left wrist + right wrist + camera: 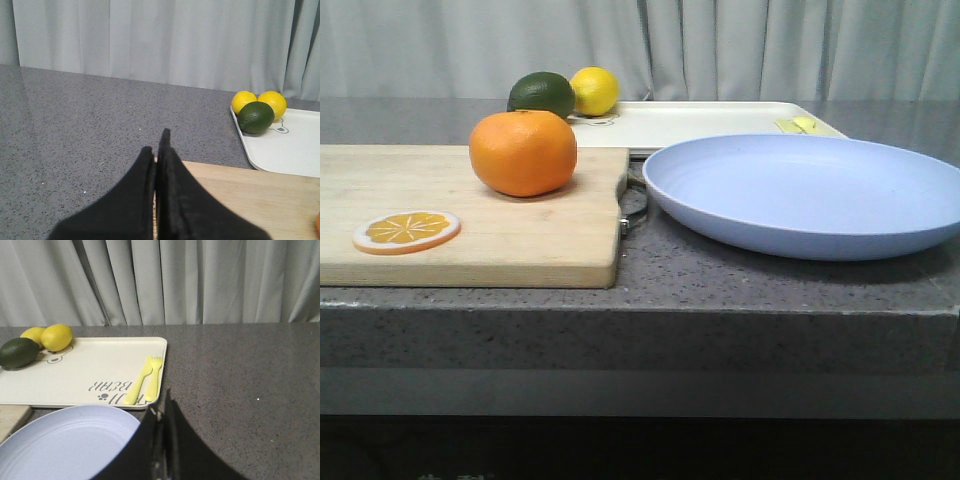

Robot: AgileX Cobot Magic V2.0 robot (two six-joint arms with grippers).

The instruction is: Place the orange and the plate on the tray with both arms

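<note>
The orange (523,152) sits on the wooden cutting board (470,225) at the left. To its right the pale blue plate (805,195) lies flat on the counter. Behind both is the cream tray (700,125). Neither gripper shows in the front view. In the left wrist view my left gripper (156,142) is shut with nothing in it, over the board's far edge (250,190). In the right wrist view my right gripper (162,407) is shut and empty, beside the plate's rim (65,445), with the tray (85,375) beyond.
A dark green fruit (541,94) and a lemon (594,90) rest on the tray's left end; a second lemon (243,100) shows beside them. Yellow cutlery (145,380) lies on the tray's right end. An orange slice (407,231) lies on the board. Curtains hang behind.
</note>
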